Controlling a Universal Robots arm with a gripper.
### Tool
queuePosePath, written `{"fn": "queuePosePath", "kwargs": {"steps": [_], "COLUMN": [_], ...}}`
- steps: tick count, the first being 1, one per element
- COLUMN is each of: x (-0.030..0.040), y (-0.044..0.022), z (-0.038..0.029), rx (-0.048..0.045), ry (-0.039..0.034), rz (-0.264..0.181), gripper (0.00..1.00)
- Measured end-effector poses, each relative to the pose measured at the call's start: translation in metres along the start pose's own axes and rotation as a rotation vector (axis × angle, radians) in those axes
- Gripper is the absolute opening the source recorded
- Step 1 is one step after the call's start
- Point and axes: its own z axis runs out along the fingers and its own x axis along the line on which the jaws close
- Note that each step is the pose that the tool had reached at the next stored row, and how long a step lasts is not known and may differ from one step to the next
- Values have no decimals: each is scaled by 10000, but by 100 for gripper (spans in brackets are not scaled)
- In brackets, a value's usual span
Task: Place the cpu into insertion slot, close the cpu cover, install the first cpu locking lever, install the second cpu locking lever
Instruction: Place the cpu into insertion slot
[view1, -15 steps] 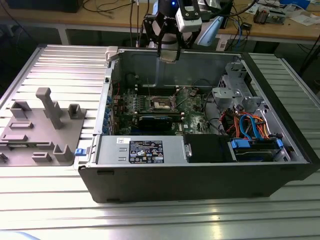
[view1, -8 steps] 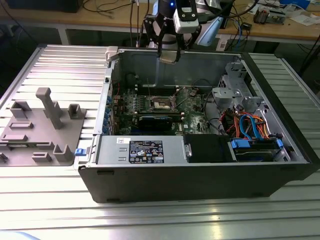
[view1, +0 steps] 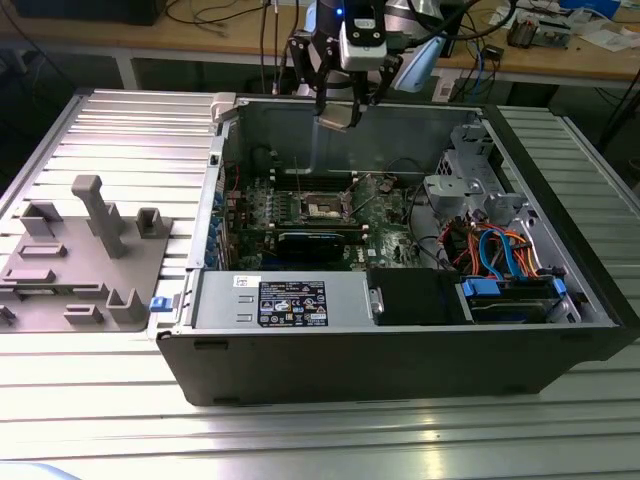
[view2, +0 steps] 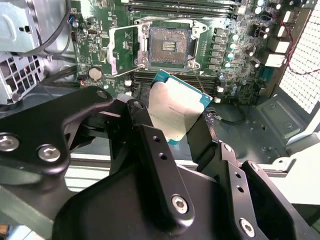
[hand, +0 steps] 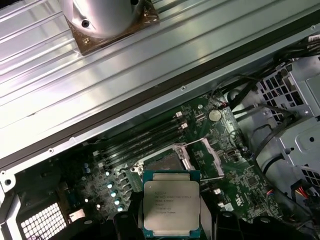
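The jaws, clamped on the edges of the cpu (view2: 177, 111), hold it high over the open insertion slot (view2: 169, 46); a level, squarely aligned descent looks essential.

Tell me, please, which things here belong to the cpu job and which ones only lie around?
Belong to the job:
- cpu, held in the pincer
- insertion slot, empty
- cpu cover, swung open

Only lying about:
- grey fixture tray
- power supply
- coloured cables
- coin battery
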Motion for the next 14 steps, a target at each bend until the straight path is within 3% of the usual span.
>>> {"fn": "queuePosePath", "kwargs": {"steps": [5,9,14], "x": [-1,-1,-1], "y": [-1,-3,-5], "z": [19,45,70], "rx": [160,261,310], "ry": [-90,-116,-148], "rz": [320,607,916], "gripper": [54,54,54]}}
